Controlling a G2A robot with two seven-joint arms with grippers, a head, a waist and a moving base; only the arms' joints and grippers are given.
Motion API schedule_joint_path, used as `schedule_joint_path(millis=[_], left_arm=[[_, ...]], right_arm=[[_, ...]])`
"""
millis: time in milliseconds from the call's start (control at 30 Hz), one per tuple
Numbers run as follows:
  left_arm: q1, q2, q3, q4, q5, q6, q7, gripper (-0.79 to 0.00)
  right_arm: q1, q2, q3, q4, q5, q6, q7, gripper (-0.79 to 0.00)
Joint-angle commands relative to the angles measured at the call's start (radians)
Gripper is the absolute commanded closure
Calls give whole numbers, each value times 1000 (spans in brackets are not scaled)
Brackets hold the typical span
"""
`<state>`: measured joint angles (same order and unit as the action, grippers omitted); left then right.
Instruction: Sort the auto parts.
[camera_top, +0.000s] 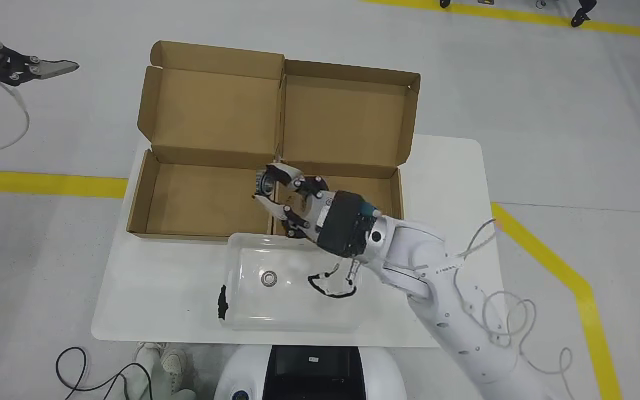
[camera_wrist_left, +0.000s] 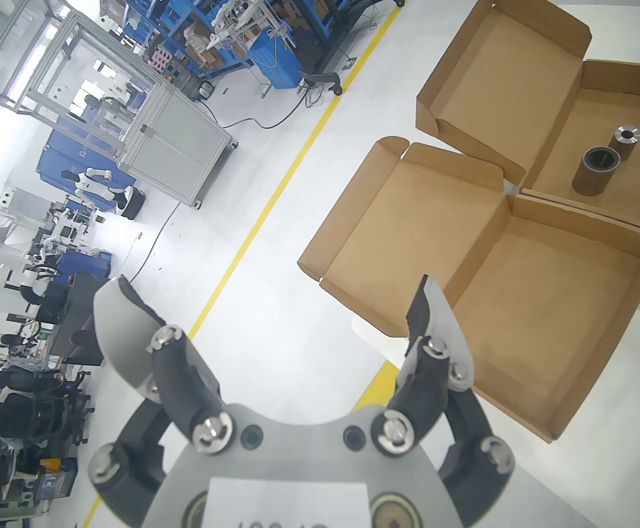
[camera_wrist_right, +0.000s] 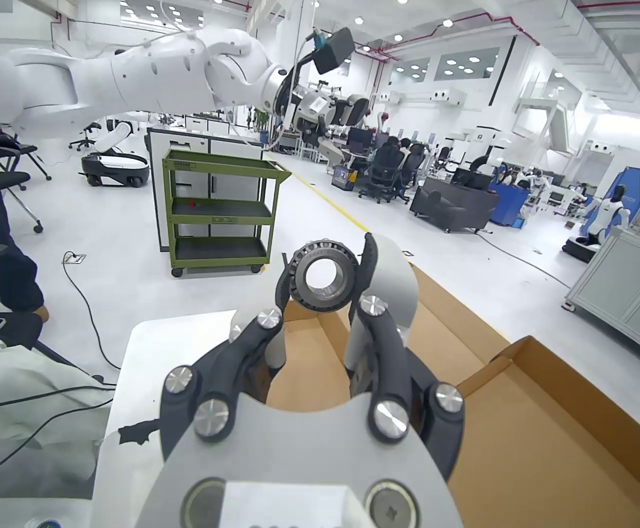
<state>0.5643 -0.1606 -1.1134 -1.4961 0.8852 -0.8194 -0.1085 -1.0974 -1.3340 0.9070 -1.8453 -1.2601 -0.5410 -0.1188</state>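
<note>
My right gripper (camera_top: 283, 192) is shut on a steel tapered roller bearing (camera_top: 271, 181), held above the wall between two open cardboard boxes. In the right wrist view the bearing (camera_wrist_right: 325, 302) sits upright between the black pads of the gripper (camera_wrist_right: 323, 271), its bore facing the camera. The left box (camera_top: 190, 200) has a bare floor. In the right box (camera_wrist_left: 595, 115) stand a dark sleeve (camera_wrist_left: 597, 172) and a smaller metal cylinder (camera_wrist_left: 625, 139). My left gripper (camera_wrist_left: 272, 300) hangs open over the floor, far to the left of the table (camera_top: 40, 68).
A clear plastic bin (camera_top: 300, 300) stands at the table's near edge with a round metal part (camera_top: 268, 279) inside. A black scrap (camera_top: 221, 300) lies at the bin's left end. Both box lids (camera_top: 345, 120) stand open at the back. A yellow floor line (camera_top: 60, 184) runs past the table.
</note>
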Motion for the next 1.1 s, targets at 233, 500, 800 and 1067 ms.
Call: schedule_joint_path(millis=[233,500,800,1067], left_arm=[[0,0,0,0,0,0,0,-785],[0,0,0,0,0,0,0,-785],[0,0,0,0,0,0,0,-785],[0,0,0,0,0,0,0,-785]], right_arm=[[23,1,36,-26,0,-14,1,0],[17,0,23,-47,-8,8,80,0],[21,-11,-42,77,-27,51,210,0],[109,-59,-177,314,-14,115,261,0]])
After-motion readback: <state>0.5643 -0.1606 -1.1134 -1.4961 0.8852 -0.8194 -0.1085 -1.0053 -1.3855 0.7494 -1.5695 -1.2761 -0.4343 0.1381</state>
